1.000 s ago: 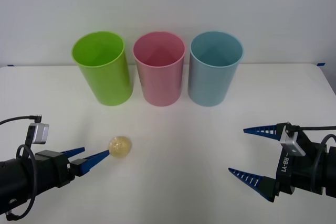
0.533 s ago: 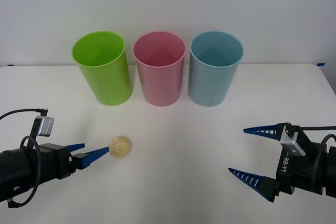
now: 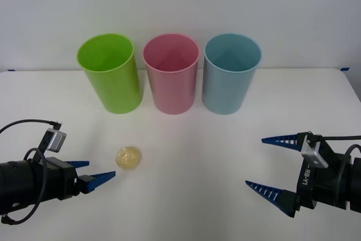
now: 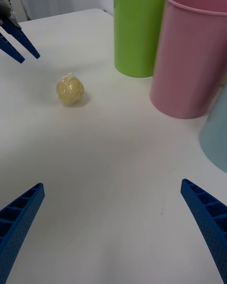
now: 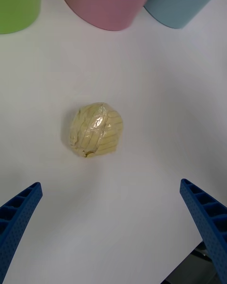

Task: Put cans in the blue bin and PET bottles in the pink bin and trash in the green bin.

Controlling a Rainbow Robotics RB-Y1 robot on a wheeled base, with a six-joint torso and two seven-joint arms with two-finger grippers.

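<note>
The trash (image 3: 128,157), a small pale-yellow crinkled ball, lies on the white table in front of the green bin (image 3: 110,74). The pink bin (image 3: 171,74) and the blue bin (image 3: 231,74) stand upright in a row to the green bin's right. My left gripper (image 3: 101,169) is open, low over the table, just left of the ball and a little nearer the front, not touching it. In the left wrist view the trash (image 5: 96,129) sits ahead of the spread fingers. My right gripper (image 3: 254,161) hangs open at the front right with nothing between its fingers.
The table (image 3: 192,139) is bare white between the bins and the arms. In the right wrist view the trash (image 4: 70,90) lies far off, with the left gripper (image 4: 16,40) beyond it. A pale wall rises behind the bins.
My left gripper has come down a little, still not touching the ball. The ball and the right arm have stayed put.
</note>
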